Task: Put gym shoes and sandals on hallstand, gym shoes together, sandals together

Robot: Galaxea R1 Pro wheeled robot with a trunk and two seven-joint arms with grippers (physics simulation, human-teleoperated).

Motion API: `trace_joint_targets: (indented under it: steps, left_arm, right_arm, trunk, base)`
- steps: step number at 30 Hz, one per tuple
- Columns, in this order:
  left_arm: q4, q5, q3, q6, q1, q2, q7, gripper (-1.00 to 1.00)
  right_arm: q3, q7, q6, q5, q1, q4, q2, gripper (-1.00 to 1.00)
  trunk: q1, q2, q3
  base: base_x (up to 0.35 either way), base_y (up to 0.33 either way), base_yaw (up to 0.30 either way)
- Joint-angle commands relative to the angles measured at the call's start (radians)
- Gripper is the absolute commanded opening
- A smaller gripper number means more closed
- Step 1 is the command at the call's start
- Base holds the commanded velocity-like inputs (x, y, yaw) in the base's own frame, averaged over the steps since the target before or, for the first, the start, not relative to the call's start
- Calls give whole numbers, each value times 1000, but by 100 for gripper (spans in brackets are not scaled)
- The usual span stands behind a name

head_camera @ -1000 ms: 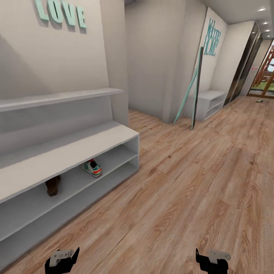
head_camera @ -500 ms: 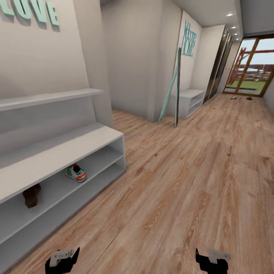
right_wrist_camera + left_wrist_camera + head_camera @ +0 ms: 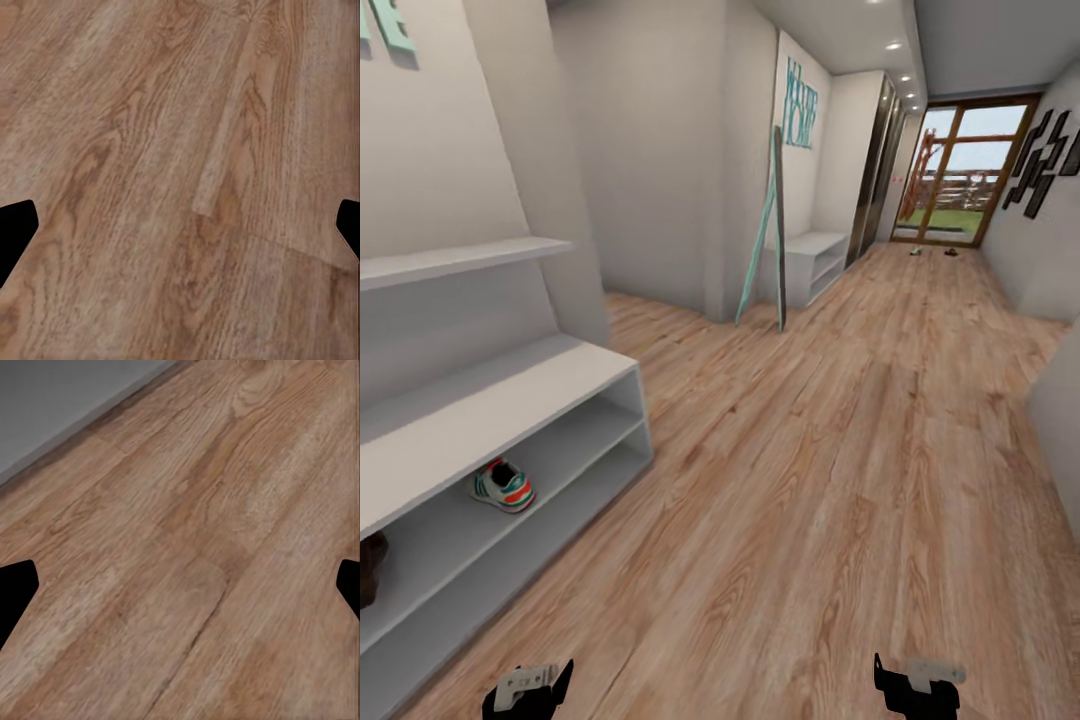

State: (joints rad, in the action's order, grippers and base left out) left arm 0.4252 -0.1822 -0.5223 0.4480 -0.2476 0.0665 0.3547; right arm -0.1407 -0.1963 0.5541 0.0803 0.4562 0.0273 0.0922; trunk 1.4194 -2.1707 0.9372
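Swinging right since a second ago, my head camera has slid the shoe rack (image 3: 510, 400) toward the left edge, and the far glass door has come into the upper right. One gym shoe (image 3: 502, 486) sits on the rack's upper open shelf at lower left, and one sandal (image 3: 368, 568) shows as a brown sliver at the left edge on the same shelf, well apart from it. Two small specks lie on the floor (image 3: 840, 450) by the far door, one pale (image 3: 916, 251), one dark (image 3: 951, 252); too small to be sure, but I judge them the other shoe and sandal.

My left pincer (image 3: 532, 688) and right pincer (image 3: 916, 682) hang at the bottom edge, both spread, holding nothing, planks beneath them in the wrist views. The step now looks like the drive down the corridor. To do it well, I'd keep those specks centred, stay off the leaning mirror (image 3: 770, 240), and stop short so both arms can reach down.
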Motion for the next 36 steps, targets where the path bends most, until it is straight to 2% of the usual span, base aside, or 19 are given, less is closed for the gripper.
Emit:
trace_joint_targets:
  steps: [1, 25, 36]
  left_arm:
    - [-1, -10, -8, 4, -1, -1, 6, 100]
    - [-3, -11, -8, 4, -1, -1, 6, 100]
    - [-4, -11, -8, 4, -1, -1, 4, 100]
  right_arm:
    - [-7, -3, 3, 9, 1, -1, 0, 100]
    - [-7, -3, 3, 9, 1, -1, -2, 100]
    - [-7, -3, 3, 9, 1, -1, -2, 100]
  trunk:
    - [0, 0, 1]
    - [0, 0, 1]
    - [0, 0, 1]
  base:
    - [323, 0, -269]
    - [337, 1, -269]
    - [339, 69, -269]
